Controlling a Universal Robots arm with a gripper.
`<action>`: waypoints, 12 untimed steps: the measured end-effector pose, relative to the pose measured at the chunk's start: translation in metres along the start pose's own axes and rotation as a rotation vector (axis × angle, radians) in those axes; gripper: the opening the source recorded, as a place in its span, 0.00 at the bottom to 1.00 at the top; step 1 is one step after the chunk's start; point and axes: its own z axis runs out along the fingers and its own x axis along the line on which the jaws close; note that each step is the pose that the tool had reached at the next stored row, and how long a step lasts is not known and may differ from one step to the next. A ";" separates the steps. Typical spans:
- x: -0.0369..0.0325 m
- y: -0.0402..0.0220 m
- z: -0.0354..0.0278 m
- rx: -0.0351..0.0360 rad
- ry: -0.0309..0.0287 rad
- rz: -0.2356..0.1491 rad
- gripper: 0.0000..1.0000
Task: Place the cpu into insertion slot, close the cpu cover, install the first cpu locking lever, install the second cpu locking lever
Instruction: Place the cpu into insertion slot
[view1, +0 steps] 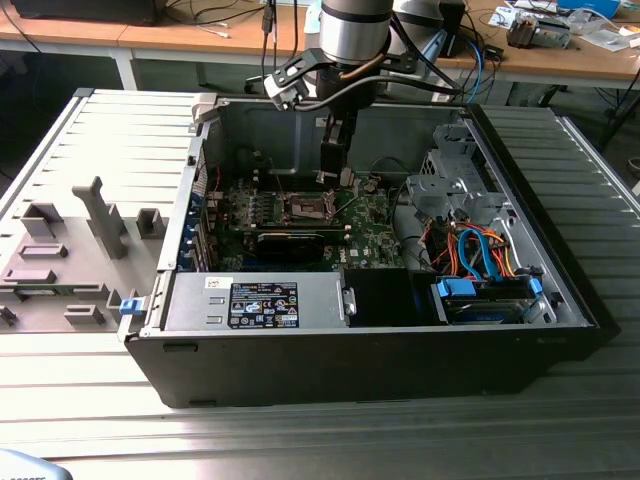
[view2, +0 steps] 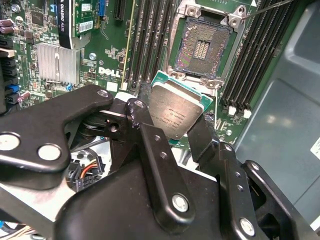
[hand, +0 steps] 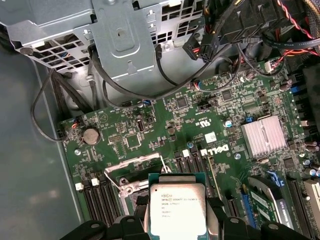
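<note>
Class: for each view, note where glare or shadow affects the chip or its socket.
First wrist view: glare whitens the face of the small square grey-metallic cpu. Second wrist view: the silver-rimmed square insertion slot shows a purplish sheen. Exterior view: the slot sits dim inside the black computer case.

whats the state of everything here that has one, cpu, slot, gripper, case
cpu: gripped between the fingers, tilted, not seated in the slot
insertion slot: empty, contacts uncovered
gripper: shut on the cpu, held close to the slot
computer case: open, interior exposed
</note>
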 end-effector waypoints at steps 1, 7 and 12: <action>0.0000 0.0000 0.0000 0.0001 0.0000 0.001 0.54; 0.0000 0.0000 0.0001 0.0003 0.0000 0.008 0.54; 0.0000 0.0000 0.0001 0.0005 -0.0001 0.014 0.54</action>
